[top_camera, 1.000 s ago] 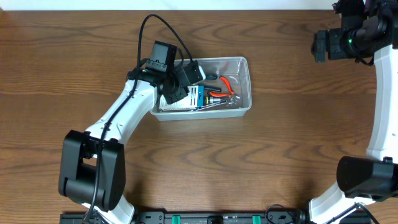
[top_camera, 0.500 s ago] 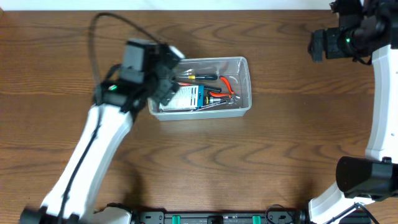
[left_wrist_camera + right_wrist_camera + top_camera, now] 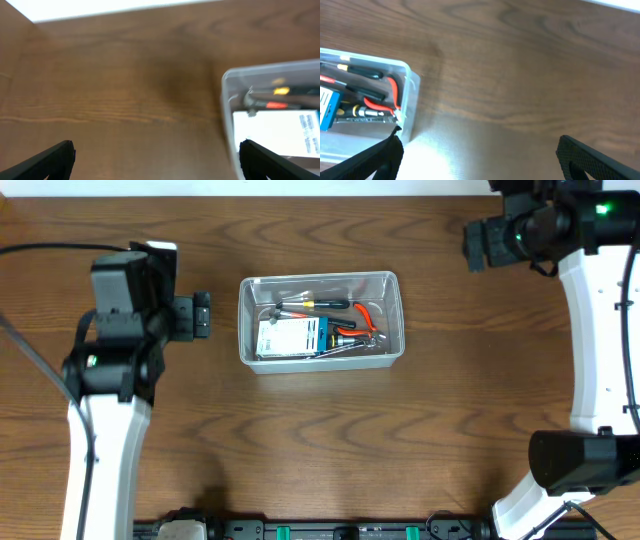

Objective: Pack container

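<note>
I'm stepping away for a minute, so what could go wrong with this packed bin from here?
The open left gripper hovers well above the table, left of the clear container; a sideways move would pass over it. The orange-handled pliers lie among other tools by the right wall, so a jolt might tip them out.

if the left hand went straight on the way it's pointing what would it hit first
Probably the bare table. The left wrist view shows the open left hand framing plain wood, with the container off to the right of that line. How near its wall is unclear.
</note>
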Motion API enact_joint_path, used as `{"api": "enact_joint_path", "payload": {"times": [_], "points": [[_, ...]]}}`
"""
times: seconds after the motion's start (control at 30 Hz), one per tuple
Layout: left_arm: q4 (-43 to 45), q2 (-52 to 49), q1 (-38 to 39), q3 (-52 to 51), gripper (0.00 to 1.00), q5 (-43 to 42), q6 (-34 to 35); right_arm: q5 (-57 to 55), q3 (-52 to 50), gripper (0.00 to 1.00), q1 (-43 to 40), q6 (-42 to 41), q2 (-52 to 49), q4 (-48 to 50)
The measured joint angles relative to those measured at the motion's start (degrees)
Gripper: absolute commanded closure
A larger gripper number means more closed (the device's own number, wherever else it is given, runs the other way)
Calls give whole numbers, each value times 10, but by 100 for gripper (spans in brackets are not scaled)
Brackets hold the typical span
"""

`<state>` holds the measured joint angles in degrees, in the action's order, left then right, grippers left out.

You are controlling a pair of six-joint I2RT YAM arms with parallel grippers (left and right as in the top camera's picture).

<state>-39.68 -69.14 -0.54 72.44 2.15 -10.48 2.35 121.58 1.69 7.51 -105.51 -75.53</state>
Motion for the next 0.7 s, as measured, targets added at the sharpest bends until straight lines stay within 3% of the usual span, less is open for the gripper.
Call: {"api": "enact_joint_path", "payload": {"times": [0.23, 0.5, 0.7], "points": [[34, 151, 29, -80, 2, 0, 13, -24, -109, 1, -11, -37, 122, 44], [50, 365, 78, -256, 2, 0, 6, -43, -472, 1, -10, -90, 451, 198], [20, 494, 84, -333, 2, 22, 1, -60, -700, 1, -4, -102, 645, 243]]}}
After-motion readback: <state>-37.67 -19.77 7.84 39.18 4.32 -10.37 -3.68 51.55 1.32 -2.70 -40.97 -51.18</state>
